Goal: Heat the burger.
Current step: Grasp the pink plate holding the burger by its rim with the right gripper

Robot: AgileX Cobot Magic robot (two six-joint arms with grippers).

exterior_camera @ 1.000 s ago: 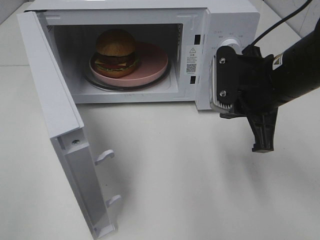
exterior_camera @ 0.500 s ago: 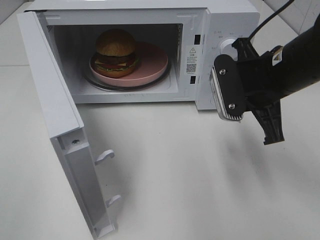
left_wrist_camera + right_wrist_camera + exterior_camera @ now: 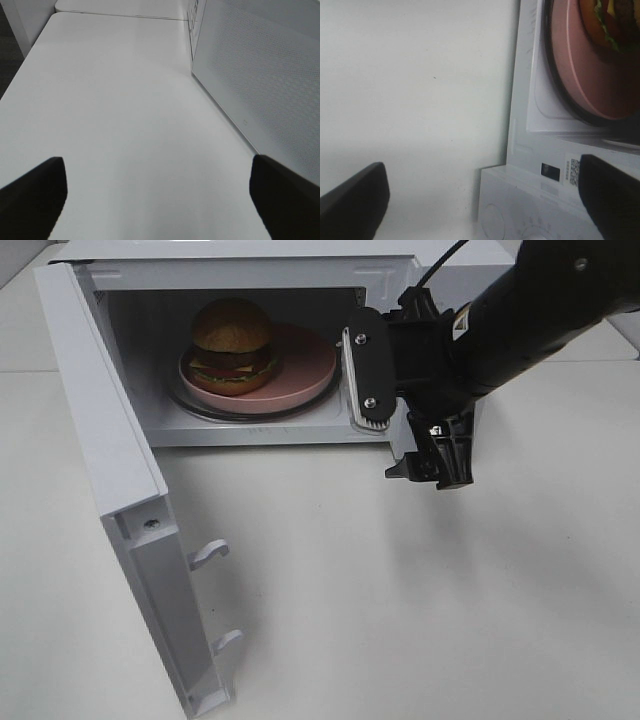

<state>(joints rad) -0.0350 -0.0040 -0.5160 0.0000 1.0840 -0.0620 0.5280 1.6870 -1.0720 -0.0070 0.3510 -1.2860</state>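
The burger (image 3: 232, 340) stands on a pink plate (image 3: 305, 365) on the glass turntable inside the open microwave (image 3: 250, 265). My right gripper (image 3: 402, 420) hangs just in front of the cavity's right edge and control panel, open with nothing between its fingers. In the right wrist view the right gripper (image 3: 482, 200) faces bare table and the front of the control panel, the burger (image 3: 615, 17) at the edge of the picture. My left gripper (image 3: 160, 200) is open over bare table beside the outside of the microwave door (image 3: 260, 85); the exterior view does not show it.
The microwave door (image 3: 110, 470) swings out wide to the left toward the table's front edge, latch hooks (image 3: 210, 553) pointing right. White table (image 3: 400, 620) spreads in front of the oven. The control dial (image 3: 492, 220) shows in the right wrist view.
My right arm has swung left and back from the table's right side to the front of the microwave's control panel, turning as it went. Burger, plate and door have not moved.
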